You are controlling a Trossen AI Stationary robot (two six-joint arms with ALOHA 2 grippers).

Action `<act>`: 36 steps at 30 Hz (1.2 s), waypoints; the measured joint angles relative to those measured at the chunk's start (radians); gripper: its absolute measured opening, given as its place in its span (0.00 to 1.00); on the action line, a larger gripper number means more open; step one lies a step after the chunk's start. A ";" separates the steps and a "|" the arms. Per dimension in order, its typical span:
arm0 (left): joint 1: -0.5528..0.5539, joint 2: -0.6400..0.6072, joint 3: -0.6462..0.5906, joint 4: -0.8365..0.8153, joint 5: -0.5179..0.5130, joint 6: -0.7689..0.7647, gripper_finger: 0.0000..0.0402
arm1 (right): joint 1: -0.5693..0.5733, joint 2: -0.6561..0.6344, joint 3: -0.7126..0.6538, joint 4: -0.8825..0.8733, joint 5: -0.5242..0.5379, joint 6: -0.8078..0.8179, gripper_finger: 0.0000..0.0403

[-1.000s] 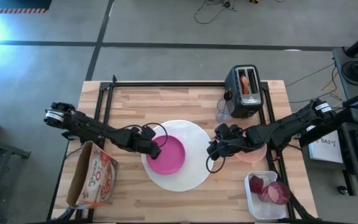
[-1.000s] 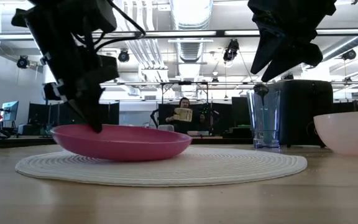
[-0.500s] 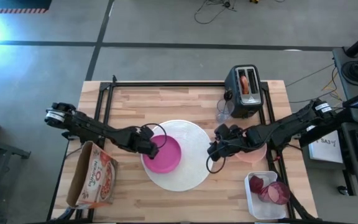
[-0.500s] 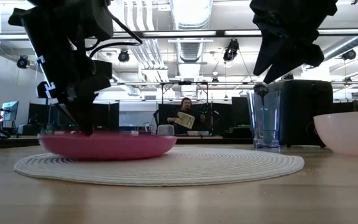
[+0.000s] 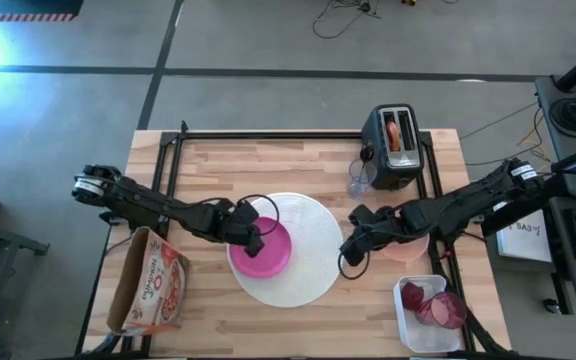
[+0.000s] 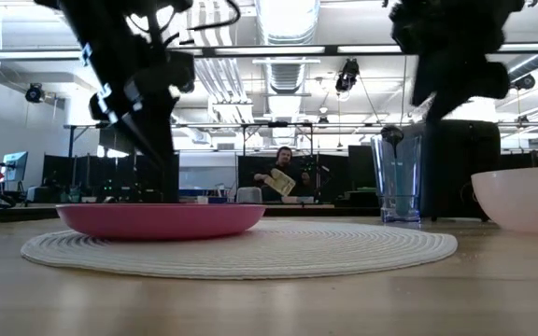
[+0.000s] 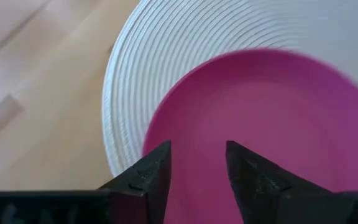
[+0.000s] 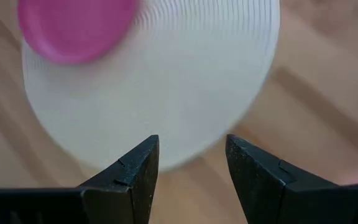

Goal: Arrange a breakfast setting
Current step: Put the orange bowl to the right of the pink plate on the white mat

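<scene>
The magenta plate (image 5: pixel 261 250) lies flat on the left part of the large white round placemat (image 5: pixel 308 225); it also shows in the low view (image 6: pixel 162 220). My left gripper (image 7: pixel 197 167) is open just above the magenta plate's left part (image 5: pixel 255 238), its fingers clear of it. My right gripper (image 8: pixel 188 163) is open and empty above the white placemat's right edge (image 5: pixel 349 257). The peach bowl (image 5: pixel 411 247) stands to the right of it. The clear glass (image 5: pixel 357 184) stands by the toaster, and the bagel (image 5: pixel 395 133) sticks out of a toaster slot. Dark-red fruit (image 5: pixel 438 306) lies in a tray.
A dark toaster (image 5: pixel 392 150) stands at the far right. A white tray (image 5: pixel 405 318) sits at the near right corner, and a cereal box (image 5: pixel 148 285) lies at the near left. A black frame (image 5: pixel 173 150) rims the table. A person sits in the room beyond (image 6: pixel 276 177).
The magenta plate was tilted with its left rim in my left gripper; it has slid a little toward the table's left edge and now lies flat on the white placemat. My left gripper has come off the rim, risen and moved right. My right gripper has shifted slightly toward the near edge.
</scene>
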 joint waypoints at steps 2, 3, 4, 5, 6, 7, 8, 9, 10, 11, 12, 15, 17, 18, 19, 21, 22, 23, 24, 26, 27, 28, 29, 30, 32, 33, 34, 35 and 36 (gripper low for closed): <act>-0.007 0.000 0.022 0.004 -0.013 0.016 0.34 | 0.001 -0.020 0.000 -0.063 -0.010 0.060 0.44; -0.011 0.000 0.032 0.005 -0.029 0.017 0.34 | 0.004 -0.029 0.000 -0.100 -0.010 0.090 0.44; -0.017 0.000 0.040 0.004 -0.052 0.017 0.34 | 0.006 -0.038 0.000 -0.139 -0.009 0.122 0.44; -0.024 0.000 0.048 0.005 -0.077 0.017 0.34 | 0.008 -0.045 0.000 -0.180 -0.006 0.155 0.44; -0.030 0.000 0.056 0.006 -0.099 0.018 0.34 | 0.009 -0.050 0.000 -0.219 -0.007 0.186 0.44; -0.036 0.000 0.062 0.007 -0.118 0.023 0.34 | 0.009 -0.053 0.000 -0.256 -0.007 0.218 0.44; -0.040 0.000 0.065 0.007 -0.131 0.026 0.34 | 0.009 -0.053 0.000 -0.291 -0.008 0.248 0.44; -0.042 0.000 0.069 0.007 -0.137 0.033 0.34 | 0.009 -0.052 0.000 -0.322 -0.009 0.272 0.44; -0.044 0.000 0.072 0.008 -0.143 0.042 0.34 | 0.009 -0.048 0.000 -0.343 -0.013 0.288 0.44; -0.044 0.000 0.074 0.011 -0.144 0.049 0.34 | 0.008 -0.042 0.000 -0.353 -0.021 0.299 0.44; -0.044 0.000 0.075 0.012 -0.146 0.053 0.34 | 0.008 -0.035 -0.002 -0.353 -0.033 0.301 0.44; -0.044 0.000 0.075 0.011 -0.150 0.062 0.34 | 0.009 0.000 -0.004 -0.347 -0.055 0.295 0.44; -0.044 0.000 0.075 0.011 -0.151 0.068 0.34 | 0.009 0.026 -0.005 -0.353 -0.057 0.281 0.44; -0.044 0.000 0.074 0.010 -0.151 0.070 0.34 | 0.008 0.039 -0.005 -0.353 -0.060 0.278 0.44; -0.044 0.000 0.074 0.010 -0.151 0.075 0.34 | 0.008 0.051 -0.005 -0.351 -0.065 0.276 0.44; -0.044 0.000 0.074 0.010 -0.151 0.084 0.34 | 0.009 0.076 -0.005 -0.349 -0.080 0.272 0.44; -0.044 0.000 0.074 0.010 -0.151 0.088 0.34 | 0.009 0.088 -0.005 -0.349 -0.084 0.267 0.44; -0.044 0.000 0.074 0.010 -0.151 0.092 0.34 | 0.009 0.100 -0.005 -0.349 -0.087 0.257 0.44; -0.044 0.000 0.074 0.010 -0.151 0.095 0.34 | 0.009 0.110 -0.005 -0.349 -0.087 0.251 0.44; -0.044 0.000 0.073 0.009 -0.151 0.099 0.34 | 0.009 0.130 -0.005 -0.349 -0.087 0.243 0.44; -0.044 0.000 0.073 0.009 -0.151 0.102 0.34 | 0.009 0.139 -0.005 -0.349 -0.088 0.242 0.44; -0.044 0.000 0.073 0.009 -0.150 0.103 0.34 | 0.009 0.148 -0.005 -0.349 -0.088 0.242 0.44; -0.044 0.000 0.073 0.008 -0.151 0.103 0.34 | 0.009 0.157 -0.005 -0.348 -0.088 0.240 0.44; -0.044 0.000 0.073 0.008 -0.150 0.103 0.34 | 0.009 0.164 -0.005 -0.348 -0.088 0.233 0.44; -0.044 0.000 0.073 0.008 -0.150 0.103 0.34 | 0.009 0.179 -0.005 -0.346 -0.088 0.223 0.44; -0.044 0.000 0.073 0.008 -0.150 0.103 0.34 | 0.009 0.186 -0.005 -0.344 -0.089 0.216 0.44; -0.044 0.000 0.073 0.007 -0.150 0.103 0.34 | 0.009 0.192 -0.005 -0.343 -0.095 0.211 0.43; -0.044 0.000 0.073 0.007 -0.150 0.103 0.34 | 0.009 0.199 -0.005 -0.342 -0.103 0.205 0.43; -0.044 0.000 0.073 0.006 -0.150 0.103 0.34 | 0.009 0.204 -0.005 -0.343 -0.106 0.200 0.42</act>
